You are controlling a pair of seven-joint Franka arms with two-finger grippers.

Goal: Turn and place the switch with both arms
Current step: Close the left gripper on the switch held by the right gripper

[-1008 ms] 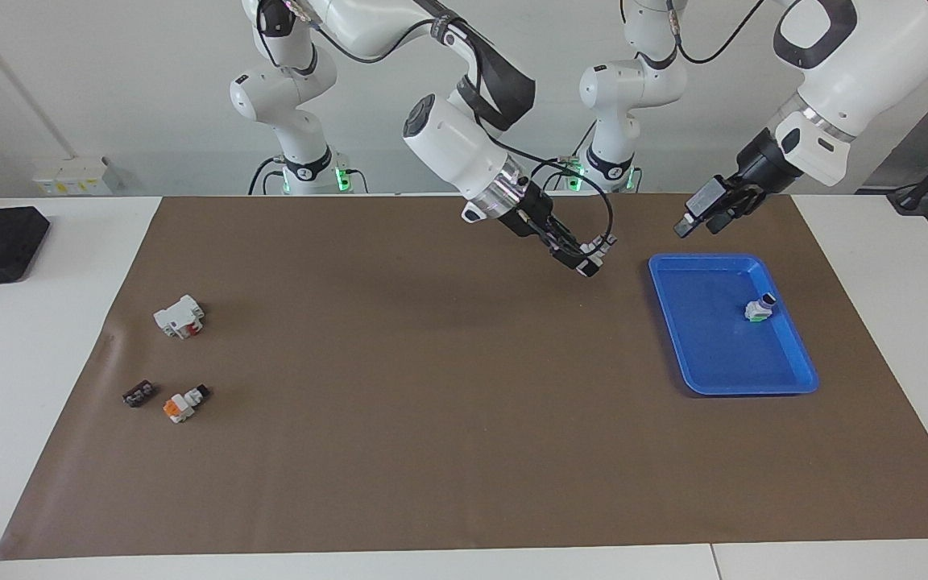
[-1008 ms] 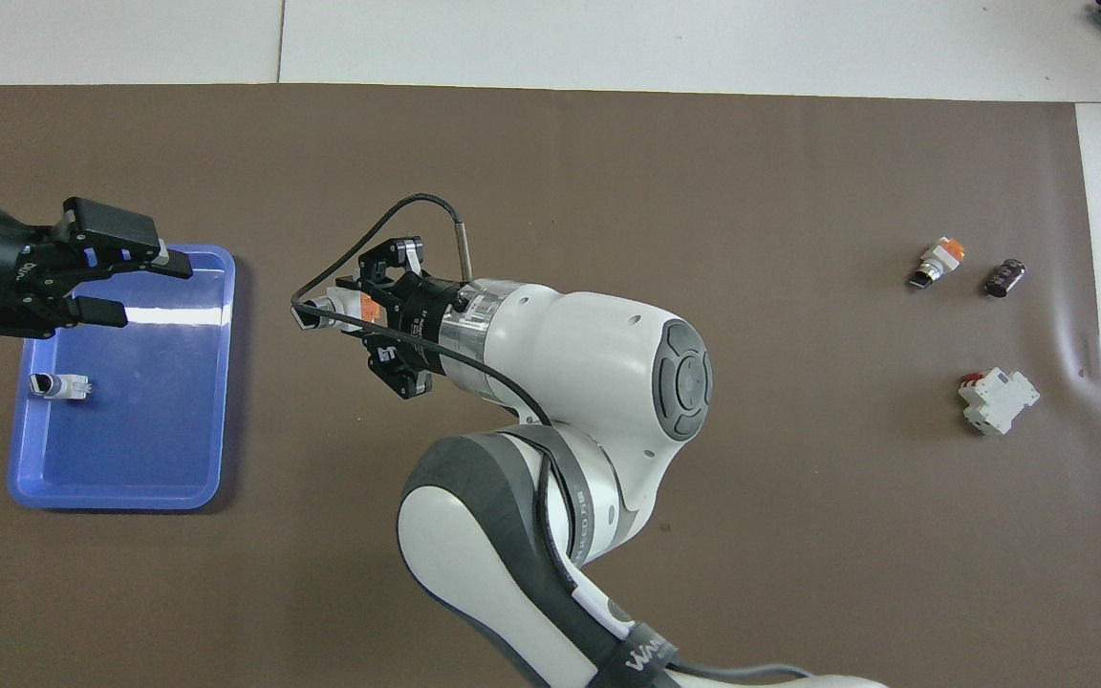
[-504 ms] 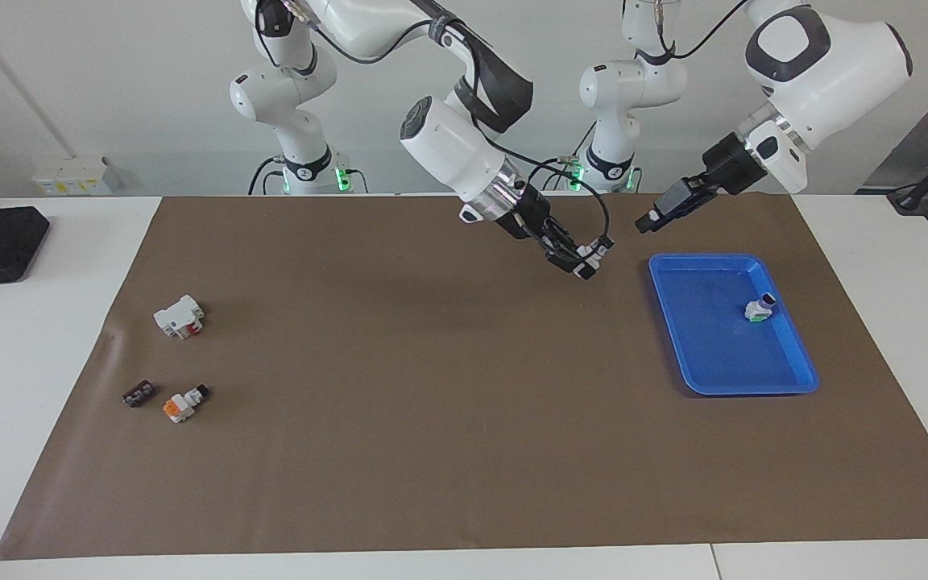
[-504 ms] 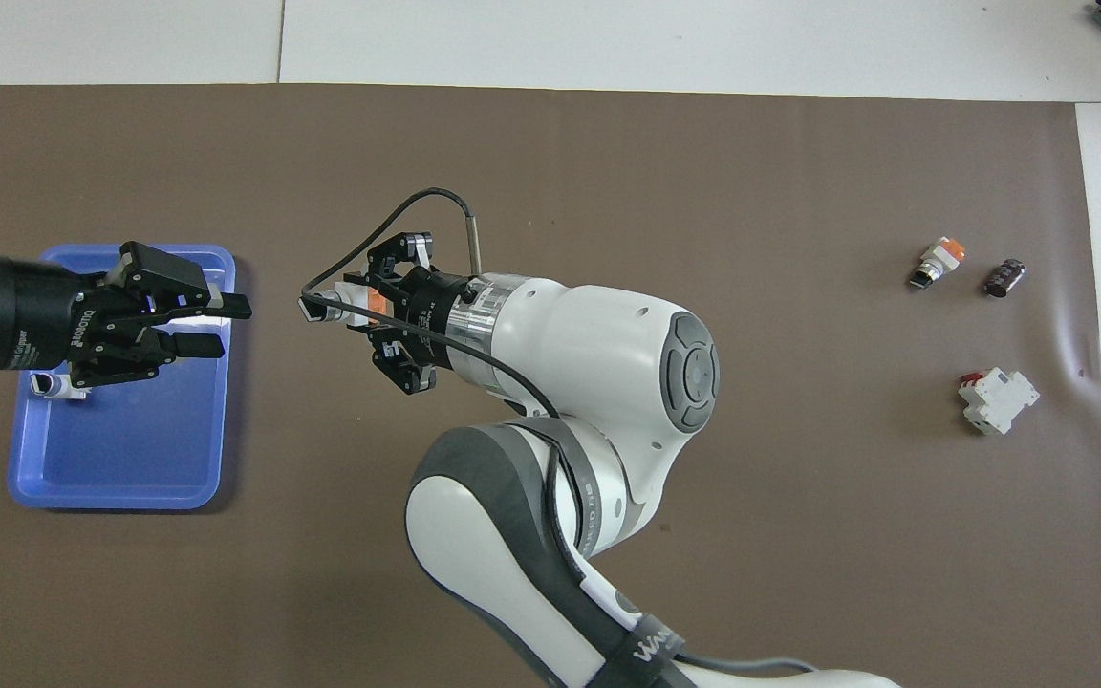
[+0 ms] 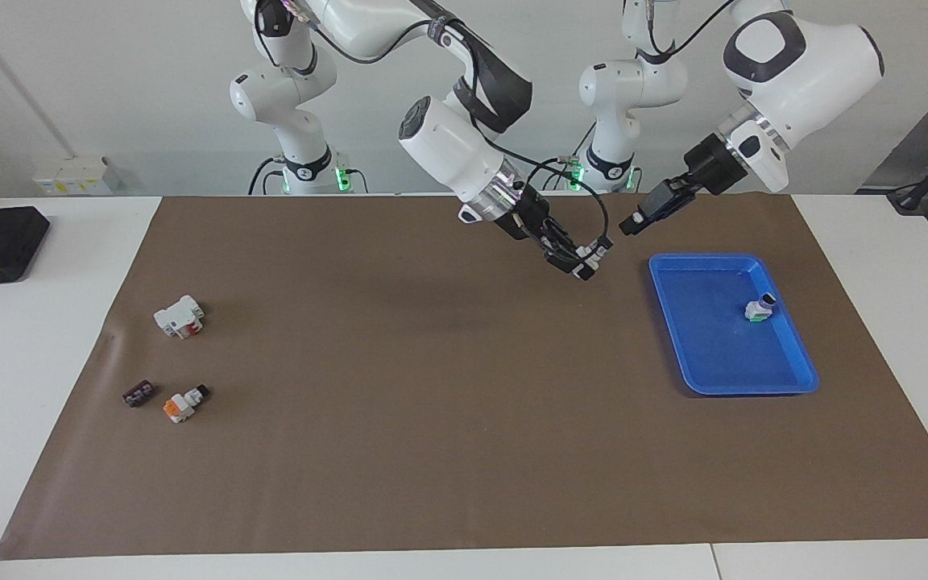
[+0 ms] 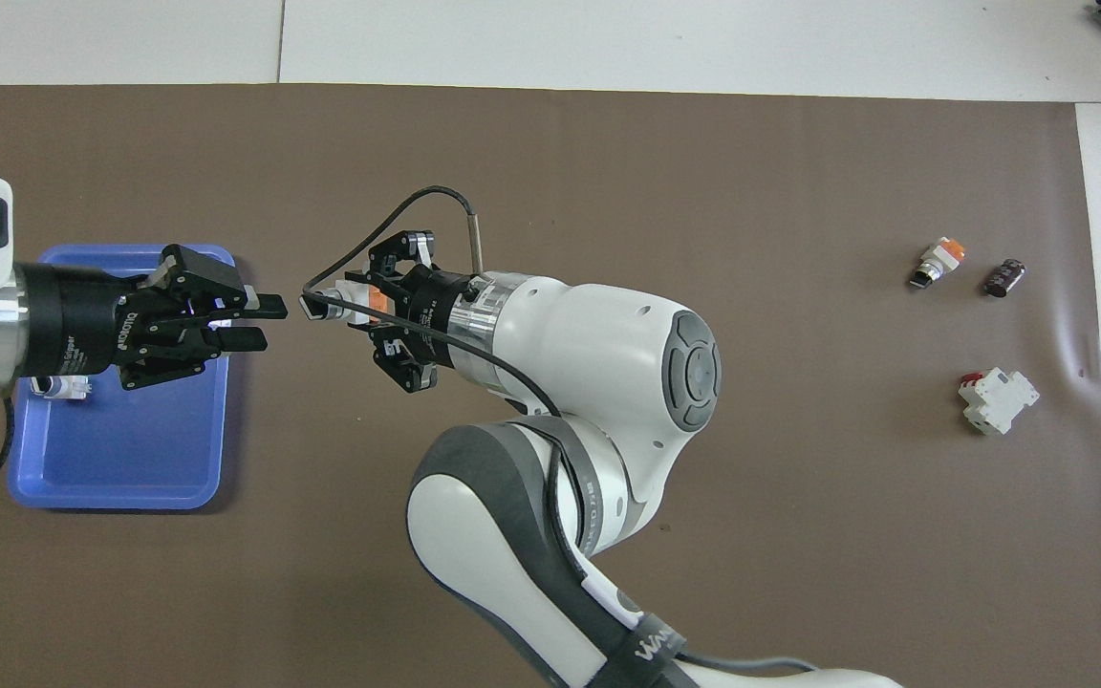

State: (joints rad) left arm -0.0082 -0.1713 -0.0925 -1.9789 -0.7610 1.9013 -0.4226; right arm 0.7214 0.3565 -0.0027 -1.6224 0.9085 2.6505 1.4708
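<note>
Swinging in from over the blue tray, my left gripper now points tip to tip at the switch my right gripper clamps.

Both claws hang in the air over the brown mat, well in from its edge on my side and just off the tray's corner. My left fingers have narrowed to a small gap but touch nothing; I judge the handover is about to happen. Nearer my bases, another switch lies in the tray, a third toward the mat's other end.
</note>
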